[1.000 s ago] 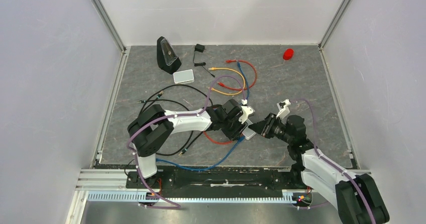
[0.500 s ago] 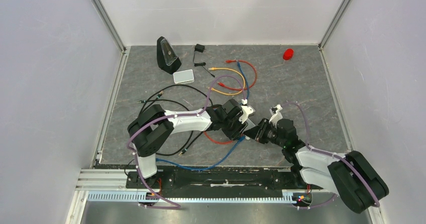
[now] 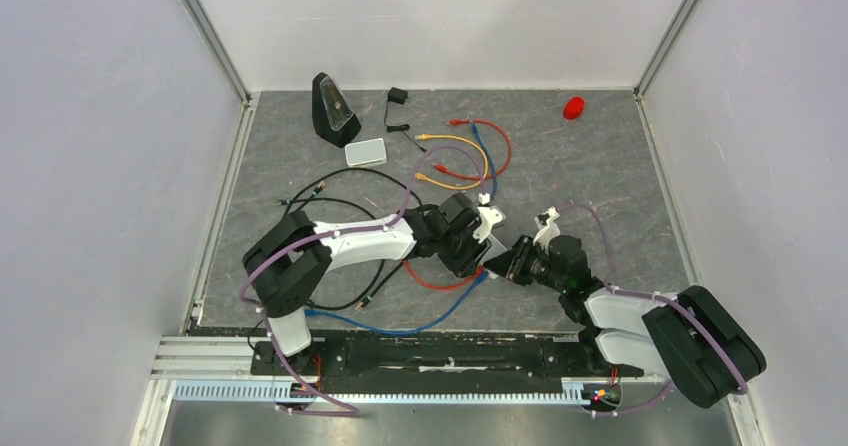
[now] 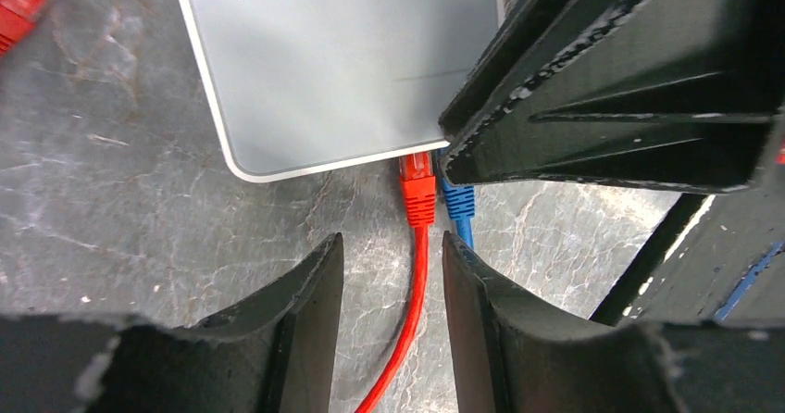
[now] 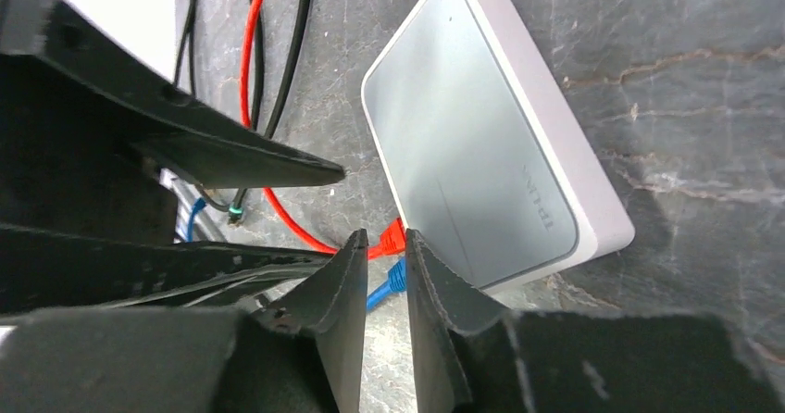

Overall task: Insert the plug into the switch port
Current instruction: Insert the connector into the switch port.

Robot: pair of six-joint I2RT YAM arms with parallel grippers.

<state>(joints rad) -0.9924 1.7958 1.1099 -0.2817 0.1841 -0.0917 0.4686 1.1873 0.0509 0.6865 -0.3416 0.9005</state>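
as you look in from the near edge of the grey stone-patterned table [image 3: 620, 186], both arms lean over one spot, where the small flat pale grey-white box with rounded corners [image 4: 352, 70] lies flat on the tabletop. your left gripper [image 4: 389, 293] hangs just beside one long edge of that box. its fingers are released and stand apart, straddling the thin red cable [image 4: 412, 302] without touching it. your right gripper [image 5: 381, 274] faces the same edge from the other side with its fingers nearly together, and you cannot tell whether they pinch anything. the red plug [image 4: 417, 183] sits against that edge of the box, with a blue plug [image 4: 458, 200] just beside it. the switch port itself is hidden, so you cannot tell how deep either plug sits. well beyond the box lie a second small white box [image 3: 365, 153] and, just behind that, a tall black wedge-shaped device [image 3: 333, 109].
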